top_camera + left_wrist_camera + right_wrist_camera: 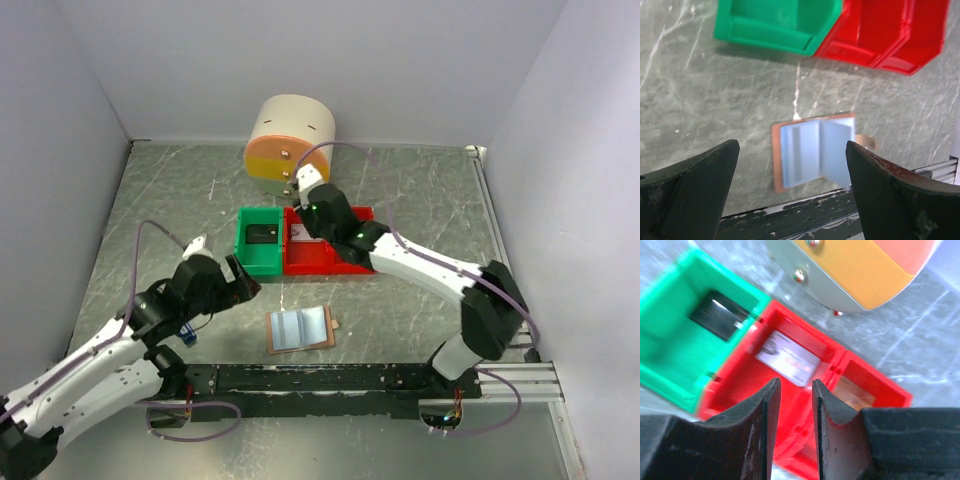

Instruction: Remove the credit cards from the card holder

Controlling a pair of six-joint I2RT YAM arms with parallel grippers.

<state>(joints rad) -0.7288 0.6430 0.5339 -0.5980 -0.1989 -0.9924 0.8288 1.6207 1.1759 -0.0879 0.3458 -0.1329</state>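
Note:
The card holder (300, 328) lies open on the table near the front rail, tan-brown with pale blue pockets. In the left wrist view the card holder (805, 160) has its right pale blue leaf lifted a little; I cannot tell whether a card is in it. A silvery credit card (787, 357) lies in the red bin (330, 268), where it also shows small from above (297, 232). My left gripper (240, 275) is wide open and empty, above the table left of the holder (792, 200). My right gripper (303, 212) hovers over the red bin (740, 390), jaws a narrow gap apart, nothing between (796, 405).
A green bin (245, 250) beside the red one holds a dark flat item (720, 315). The red bin's right compartment holds a tan flat piece (852, 392). A round tan-and-orange container (290, 140) stands behind the bins. A small blue-and-black gadget (187, 333) lies under the left arm.

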